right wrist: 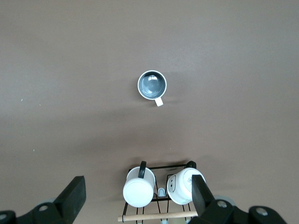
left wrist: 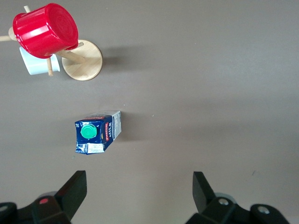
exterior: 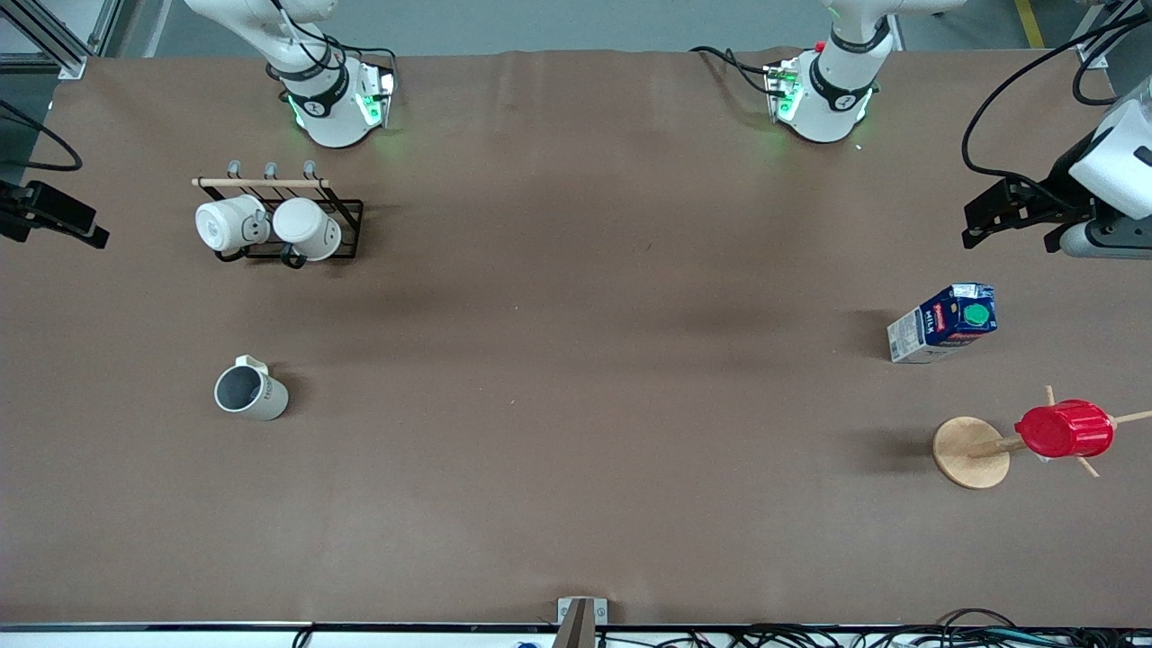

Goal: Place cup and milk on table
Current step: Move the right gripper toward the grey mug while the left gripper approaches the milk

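The cup (exterior: 250,393), off-white with a dark grey inside, stands upright on the brown table (exterior: 576,360) toward the right arm's end. It also shows in the right wrist view (right wrist: 152,85). The milk (exterior: 943,322), a dark blue carton with a green cap, stands upright toward the left arm's end and also shows in the left wrist view (left wrist: 97,132). My left gripper (exterior: 1010,239) is open and empty, up over bare table beside the milk (left wrist: 138,191). My right gripper (exterior: 54,229) is open and empty, up at the table's right-arm end (right wrist: 138,186).
A black wire rack (exterior: 346,229) holds two white mugs (exterior: 229,223) near the right arm's base. A ribbed red cup (exterior: 1064,428) hangs on a wooden peg stand (exterior: 967,453), nearer to the front camera than the milk.
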